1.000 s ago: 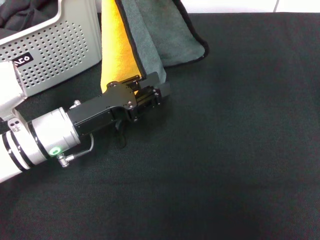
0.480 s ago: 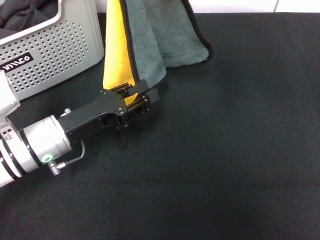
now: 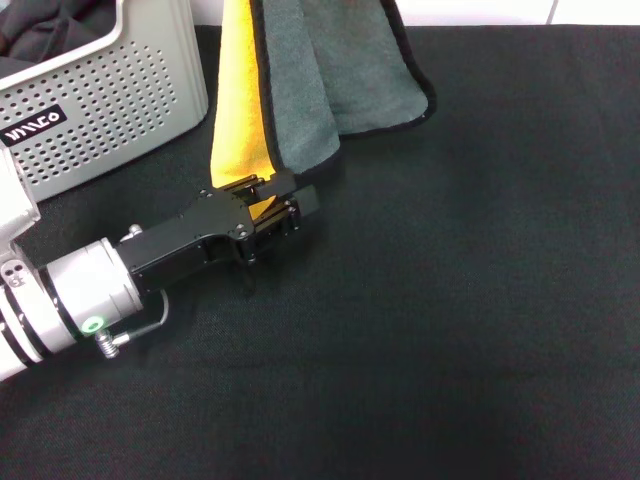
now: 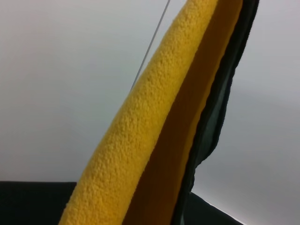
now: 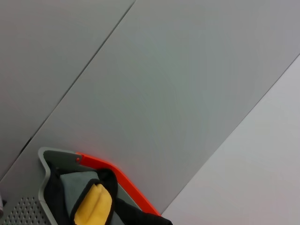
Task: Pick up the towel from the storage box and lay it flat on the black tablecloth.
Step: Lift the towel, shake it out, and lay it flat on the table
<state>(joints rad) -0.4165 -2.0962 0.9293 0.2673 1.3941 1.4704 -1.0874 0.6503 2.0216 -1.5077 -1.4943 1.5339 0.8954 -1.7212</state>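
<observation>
One limp, light plush towel [image 3: 300, 90] hangs folded; left tool [image 3: 268, 205] is open around its lower corner; regrip opposite corners.

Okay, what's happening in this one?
The left tool is part open around the lower corner of the towel, which hangs from above the head view, yellow face beside grey-green. Its lower edge is down near the black tablecloth, not yet flat. The storage box sits alongside. The right tool is out of view.
</observation>
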